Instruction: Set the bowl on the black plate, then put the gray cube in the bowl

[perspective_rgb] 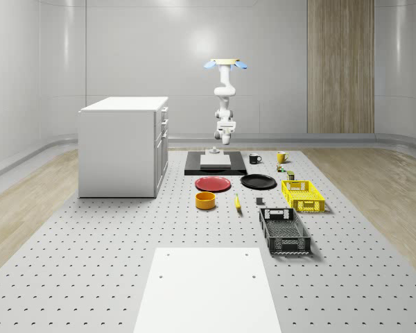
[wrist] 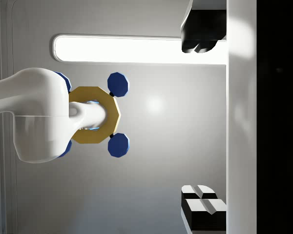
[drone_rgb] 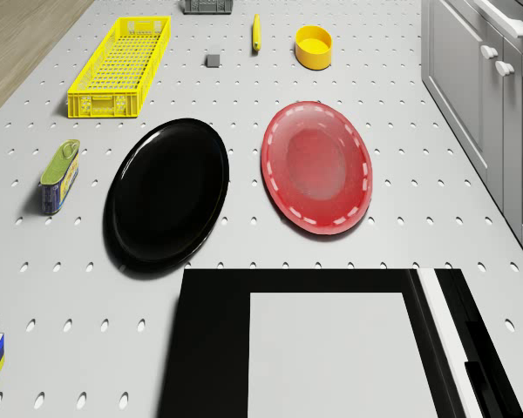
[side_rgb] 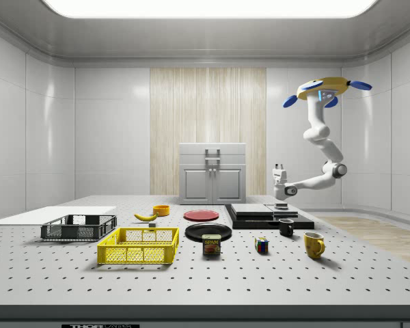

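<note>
The drone [side_rgb: 324, 91] hovers high above the far end of the desk [perspective_rgb: 347, 263], its arm folded down so the hand [side_rgb: 279, 168], fingers spread apart and pointing up, hangs over the black-and-white pad [perspective_rgb: 215, 163]. Well out beyond the hand sits the bowl [perspective_rgb: 206, 200], a squat round yellow-orange tub, upright. The glossy black plate [perspective_rgb: 258, 182] lies nearer the hand, and the small gray cube [drone_rgb: 213, 60] rests past that plate.

drone [side_rgb: 324, 89] hovering | arm [side_rgb: 321, 147] bent | fingers [wrist: 201, 204] apart, pointing up

"SPAM" on the can [side_rgb: 211, 244]
</note>
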